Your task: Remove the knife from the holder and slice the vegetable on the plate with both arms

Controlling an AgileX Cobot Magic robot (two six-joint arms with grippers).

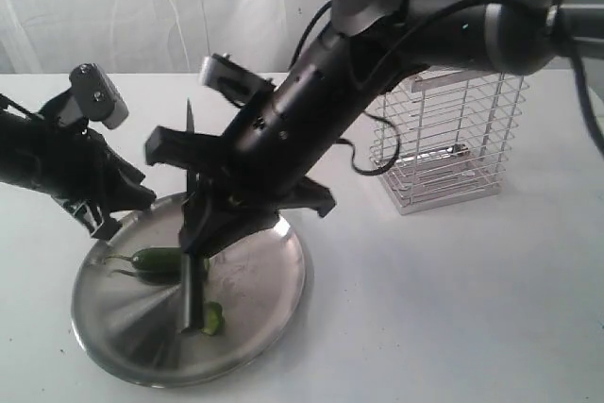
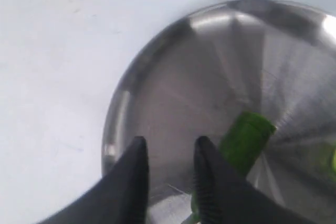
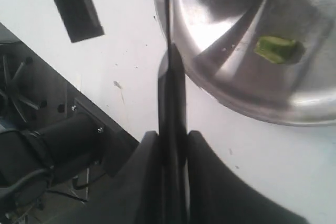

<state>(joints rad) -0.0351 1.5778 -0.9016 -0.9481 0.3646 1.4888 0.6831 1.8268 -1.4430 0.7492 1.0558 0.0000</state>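
Note:
The round steel plate (image 1: 260,280) lies at the front left of the white table. On it lies the green vegetable (image 1: 154,261), and a cut-off piece (image 1: 214,318) lies apart near the plate's front. My right gripper (image 1: 203,224) reaches across over the plate, shut on the black knife (image 1: 193,294), whose handle end hangs down beside the cut piece. In the right wrist view the fingers (image 3: 172,135) clamp the knife (image 3: 170,82) beside the plate (image 3: 236,82) and the piece (image 3: 275,48). My left gripper (image 2: 170,145) stands open over the plate (image 2: 184,77), the vegetable (image 2: 244,140) just outside one finger.
The chrome wire holder (image 1: 448,139) stands on the table at the back right, behind my right arm. My left arm (image 1: 57,162) comes in from the left edge. Dark machinery (image 3: 52,145) sits below the table's edge in the right wrist view.

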